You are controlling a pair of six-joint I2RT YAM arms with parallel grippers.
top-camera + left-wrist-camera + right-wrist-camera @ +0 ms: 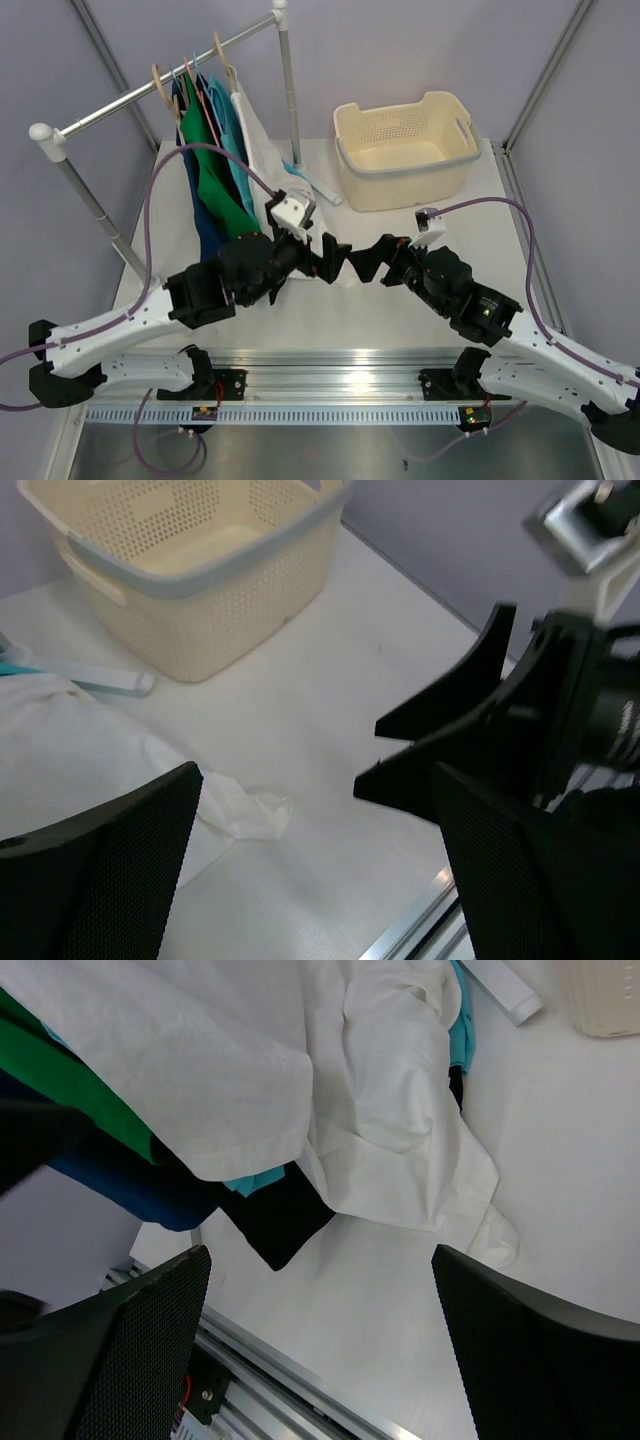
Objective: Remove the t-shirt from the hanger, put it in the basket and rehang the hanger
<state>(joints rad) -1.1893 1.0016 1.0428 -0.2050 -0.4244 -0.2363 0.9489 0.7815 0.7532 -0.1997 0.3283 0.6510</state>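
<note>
Beside the near hem of the white cloth t-shirt, my left pincer and right pincer face each other, both wide open, empty.

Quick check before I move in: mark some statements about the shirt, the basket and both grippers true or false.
1. The white cloth t-shirt hangs from the pale wooden hanger on the metal rail. True.
2. The cream perforated plastic basket holds a shirt. False: nothing shows inside it.
3. The left gripper is shut on the white cloth. False: its jaws stand open and hold nothing.
4. The right gripper is open. True.
5. The t-shirt's lower end hangs clear above the white table. False: it lies crumpled on the table.
</note>
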